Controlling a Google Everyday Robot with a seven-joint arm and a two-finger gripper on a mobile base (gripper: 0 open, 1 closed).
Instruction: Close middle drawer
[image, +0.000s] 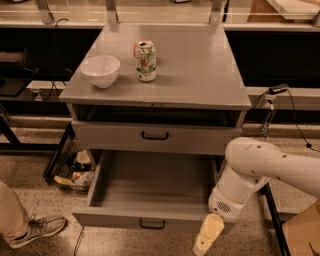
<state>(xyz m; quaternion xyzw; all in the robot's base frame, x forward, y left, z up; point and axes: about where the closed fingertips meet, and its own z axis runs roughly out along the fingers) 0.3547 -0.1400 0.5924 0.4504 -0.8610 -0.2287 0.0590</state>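
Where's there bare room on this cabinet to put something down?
The cabinet top is bare right of the can and along its front. The open middle drawer has a bare floor. Crowded: the top's left side, where bowl and can stand close. The gripper hangs by the drawer front's right corner.

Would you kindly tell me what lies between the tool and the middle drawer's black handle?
Only bare grey front of the middle drawer lies there in the camera view; the tool hangs at its right front corner, the handle mid-front.
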